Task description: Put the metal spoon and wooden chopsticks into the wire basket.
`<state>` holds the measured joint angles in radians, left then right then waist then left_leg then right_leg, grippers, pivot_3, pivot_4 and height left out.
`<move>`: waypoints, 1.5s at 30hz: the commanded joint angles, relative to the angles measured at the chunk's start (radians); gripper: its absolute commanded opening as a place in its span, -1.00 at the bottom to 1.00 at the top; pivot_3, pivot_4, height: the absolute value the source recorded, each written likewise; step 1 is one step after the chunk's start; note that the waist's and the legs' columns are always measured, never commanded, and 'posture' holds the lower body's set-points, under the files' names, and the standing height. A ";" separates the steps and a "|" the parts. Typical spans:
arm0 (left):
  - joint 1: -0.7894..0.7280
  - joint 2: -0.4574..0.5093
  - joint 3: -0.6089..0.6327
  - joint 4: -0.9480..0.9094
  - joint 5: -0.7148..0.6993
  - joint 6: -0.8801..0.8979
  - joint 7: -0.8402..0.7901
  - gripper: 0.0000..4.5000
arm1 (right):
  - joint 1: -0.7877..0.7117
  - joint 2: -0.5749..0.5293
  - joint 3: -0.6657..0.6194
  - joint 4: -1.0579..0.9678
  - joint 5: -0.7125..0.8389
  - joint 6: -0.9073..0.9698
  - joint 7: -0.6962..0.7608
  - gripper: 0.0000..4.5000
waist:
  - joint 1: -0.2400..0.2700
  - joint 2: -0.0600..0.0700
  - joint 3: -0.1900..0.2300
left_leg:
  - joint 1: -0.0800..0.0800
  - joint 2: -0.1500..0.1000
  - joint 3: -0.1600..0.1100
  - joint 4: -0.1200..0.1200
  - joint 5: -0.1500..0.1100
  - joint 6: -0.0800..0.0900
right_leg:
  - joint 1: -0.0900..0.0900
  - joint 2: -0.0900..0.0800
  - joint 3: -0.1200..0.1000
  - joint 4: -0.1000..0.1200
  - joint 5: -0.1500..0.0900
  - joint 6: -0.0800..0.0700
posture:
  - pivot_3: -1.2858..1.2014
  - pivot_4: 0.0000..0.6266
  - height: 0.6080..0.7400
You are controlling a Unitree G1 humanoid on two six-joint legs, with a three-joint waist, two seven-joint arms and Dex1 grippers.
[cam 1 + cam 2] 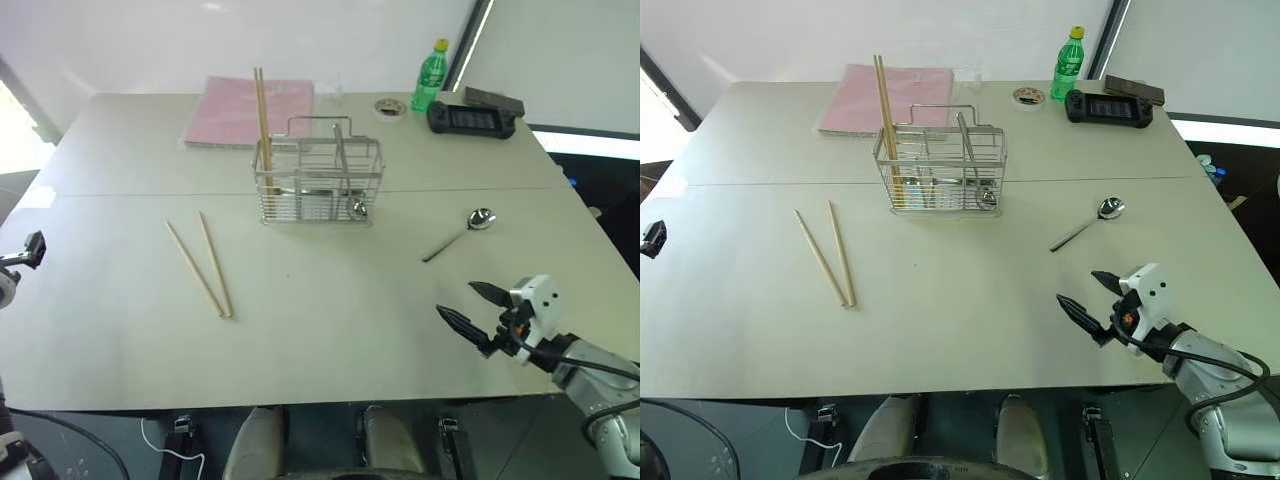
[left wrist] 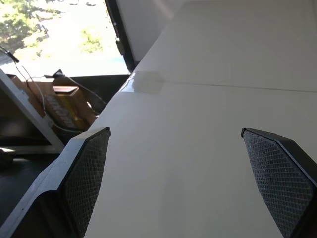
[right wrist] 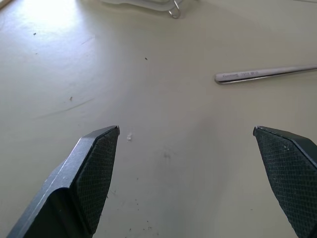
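Observation:
The wire basket (image 1: 320, 180) stands upright at the table's middle back, with one pair of wooden chopsticks (image 1: 263, 120) upright in its left compartment and a round metal piece (image 1: 357, 208) low at its right end. Another pair of wooden chopsticks (image 1: 203, 266) lies in a narrow V on the table, left of the basket. The metal spoon (image 1: 462, 232) lies right of the basket, bowl away from me. My right gripper (image 1: 455, 297) hovers open near the front edge, short of the spoon's handle (image 3: 262, 73). My left gripper (image 2: 175, 131) is open and empty over the table's left edge.
A pink book (image 1: 250, 110) lies behind the basket. At the back right are a green bottle (image 1: 430, 75), a tape roll (image 1: 390, 106) and a black handheld console (image 1: 472, 118). Past the table's left edge is a drop to cluttered floor (image 2: 59, 104).

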<state>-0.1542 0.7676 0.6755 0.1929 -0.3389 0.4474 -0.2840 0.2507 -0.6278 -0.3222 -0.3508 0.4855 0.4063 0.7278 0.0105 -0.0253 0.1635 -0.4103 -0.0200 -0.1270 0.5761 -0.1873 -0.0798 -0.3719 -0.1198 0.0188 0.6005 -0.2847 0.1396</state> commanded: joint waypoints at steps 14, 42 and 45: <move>-0.011 0.025 -0.028 -0.026 0.017 -0.015 -0.018 0.97 | -0.033 -0.005 -0.027 -0.022 0.010 -0.013 -0.018 1.00 | 0.000 0.000 0.000 | 0.000 0.000 0.000 0.000 0.000 0.000 | 0.000 0.000 0.000 0.001 0.000 0.000 | 0.03 -0.52 0.87; -0.251 0.173 -0.350 -0.549 -0.460 0.365 -0.554 0.97 | -0.662 -0.423 0.259 0.489 -0.271 -0.327 0.454 1.00 | -0.026 0.006 0.004 | 0.001 0.000 0.003 0.002 0.000 0.000 | 0.005 0.000 0.001 0.002 0.000 0.000 | 0.03 -0.52 0.87; -0.320 0.153 -0.429 -0.579 -0.472 0.368 -0.577 0.97 | -0.866 -0.407 0.386 0.686 -0.374 -0.454 0.567 1.00 | -0.042 0.007 0.004 | 0.002 0.001 0.003 0.000 0.001 0.001 | 0.005 0.001 0.001 0.003 0.001 0.004 | 0.03 -0.52 0.87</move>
<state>-0.4517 0.9191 0.2553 -0.3574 -0.7975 0.8178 -0.8481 -0.5716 -1.0316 0.0390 0.2803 0.1539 0.0159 1.2479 -0.0311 -0.0188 0.1678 -0.4081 -0.0192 -0.1236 0.5766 -0.1866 -0.0791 -0.3671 -0.1189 0.0200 0.6040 -0.2839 0.1452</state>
